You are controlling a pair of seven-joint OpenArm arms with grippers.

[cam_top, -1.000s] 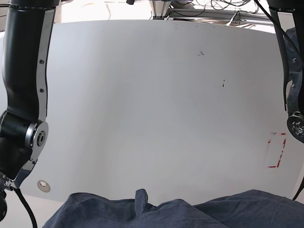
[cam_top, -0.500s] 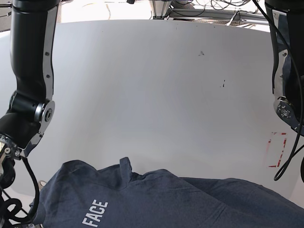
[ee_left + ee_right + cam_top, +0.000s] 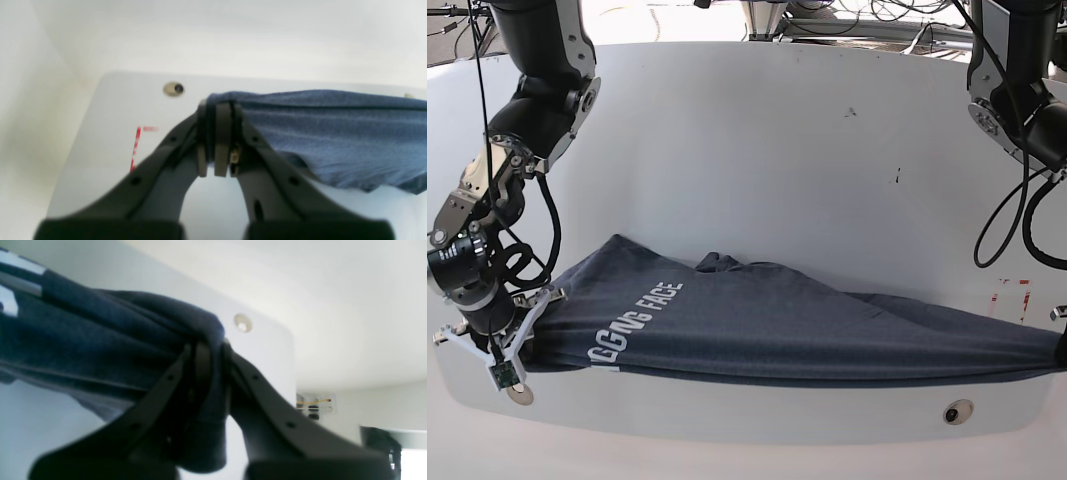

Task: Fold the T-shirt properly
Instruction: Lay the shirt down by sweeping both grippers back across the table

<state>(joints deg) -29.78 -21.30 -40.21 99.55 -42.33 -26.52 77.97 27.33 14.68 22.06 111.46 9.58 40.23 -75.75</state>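
Observation:
The dark navy T-shirt hangs stretched across the near part of the white table, white lettering facing up on its left half. My right gripper, at the left of the base view, is shut on the shirt's left end. In the right wrist view, bunched dark cloth is pinched between that gripper's closed fingers. My left gripper is shut on the hem of the T-shirt. In the base view it sits at the far right edge, mostly cut off.
A round hole sits in the table near the front right, another hole near the front left. Red tape marks lie at the right side. Cables and frame parts run behind the table's far edge.
Both arms have carried the T-shirt from the bottom of the view farther onto the table. It now spans taut between them, with more lettering showing.

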